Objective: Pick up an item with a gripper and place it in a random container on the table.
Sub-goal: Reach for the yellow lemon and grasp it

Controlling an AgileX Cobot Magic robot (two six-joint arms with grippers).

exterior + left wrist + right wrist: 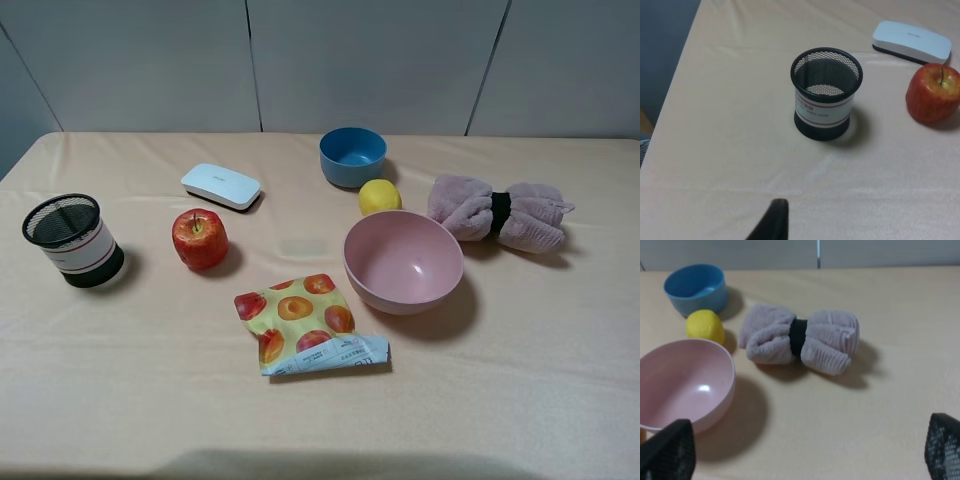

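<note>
The yellow lemon-like fruit (pixel 380 196) lies on the peach-beige table (pixel 520 380), between the small blue bowl (pixel 352 156) and the larger pink bowl (pixel 403 261). In the right wrist view the fruit (pixel 705 326) sits beside the blue bowl (pixel 695 288). My right gripper (pixel 805 450) is open and empty, its two mesh-patterned fingertips (pixel 667 450) wide apart, nearer than the pink bowl (pixel 682 385) and apart from the fruit. Of my left gripper only one dark finger (pixel 774 220) shows, over bare cloth. Neither gripper shows in the exterior high view.
A black mesh cup (pixel 72 240) stands at the left, a red apple (pixel 199 239) and a white flat case (pixel 221 186) beside it. A snack packet (pixel 305 322) lies at front centre. A rolled mauve towel (pixel 497 212) lies at the right.
</note>
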